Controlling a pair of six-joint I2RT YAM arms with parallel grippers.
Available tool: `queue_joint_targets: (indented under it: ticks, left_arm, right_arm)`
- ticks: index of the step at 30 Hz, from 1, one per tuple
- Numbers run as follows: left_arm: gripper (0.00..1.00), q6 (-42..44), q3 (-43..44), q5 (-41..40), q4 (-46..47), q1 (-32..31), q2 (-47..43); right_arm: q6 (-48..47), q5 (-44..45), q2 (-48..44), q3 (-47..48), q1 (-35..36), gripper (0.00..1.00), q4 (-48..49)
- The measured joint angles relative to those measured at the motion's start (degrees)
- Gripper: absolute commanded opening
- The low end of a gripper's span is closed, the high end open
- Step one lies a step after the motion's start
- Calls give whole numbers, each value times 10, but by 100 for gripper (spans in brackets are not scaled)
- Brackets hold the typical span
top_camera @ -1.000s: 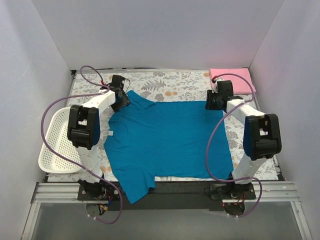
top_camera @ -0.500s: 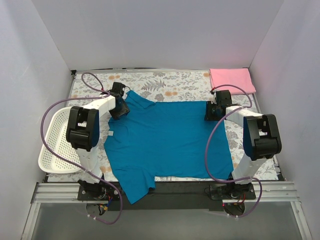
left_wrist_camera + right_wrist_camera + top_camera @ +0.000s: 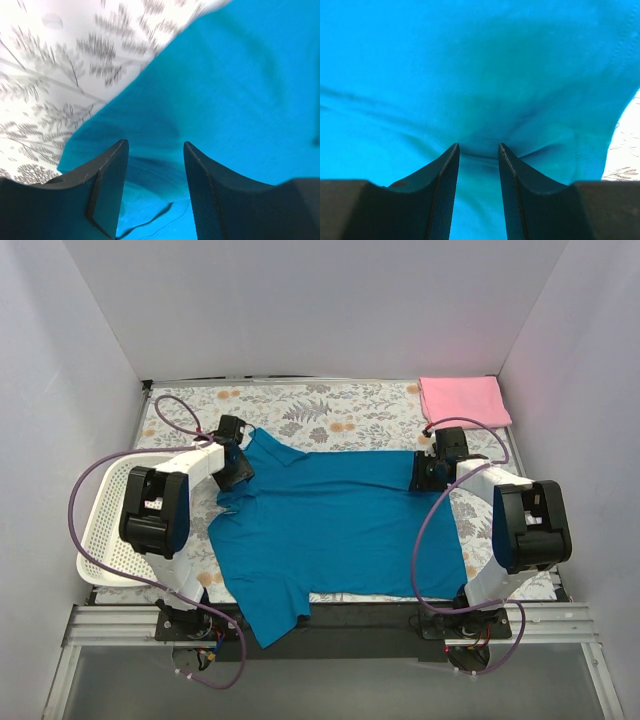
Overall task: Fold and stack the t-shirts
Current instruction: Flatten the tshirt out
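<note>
The teal-blue t-shirt point(image 3: 340, 520) lies spread flat on the floral table cover, its near sleeve hanging over the front edge. My left gripper point(image 3: 232, 472) is down on its far left shoulder. In the left wrist view point(image 3: 155, 144) the jaws stand apart with a raised fold of teal cloth point(image 3: 240, 75) between them. My right gripper point(image 3: 425, 468) is down on the far right corner. In the right wrist view point(image 3: 478, 145) its jaws stand apart with a crease of teal cloth point(image 3: 470, 75) between the tips. The light pink t-shirt point(image 3: 463, 398) lies folded at the far right.
A white lattice basket point(image 3: 105, 530) sits at the left table edge beside the left arm. The floral cover point(image 3: 340, 405) shows bare beyond the teal shirt. White walls close in the left, far and right sides.
Both grippers have come down and nearer onto the teal shirt's far corners. The cloth at the left shoulder has bunched, and the far edge has shifted slightly toward me.
</note>
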Motion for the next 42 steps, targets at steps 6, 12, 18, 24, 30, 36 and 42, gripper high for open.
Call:
queue_joint_targets:
  ticks: [6,12,18,24,30,36,42]
  left_arm:
    - [46,26,91,-22,9,14,29]
    - [42,58,169,-24,30,30,112]
    - [41,80,181,-18,24,29,147]
    - [40,92,181,-12,22,30,147]
    - [42,94,180,-7,21,30,147]
    - [44,94,172,-4,20,30,122]
    - [36,97,172,-2,35,30,84]
  right_arm:
    - [-3,-26,-5,25,0,44,-13]
    - [-5,-37,-7,28,0,44,-19]
    - [-6,-39,-7,28,0,44,-19]
    - [-6,-39,-7,29,0,44,-20]
    - [-6,-38,-7,36,0,44,-20]
    - [-5,-38,-7,39,0,44,-20]
    - [-6,-38,-7,39,0,44,-20]
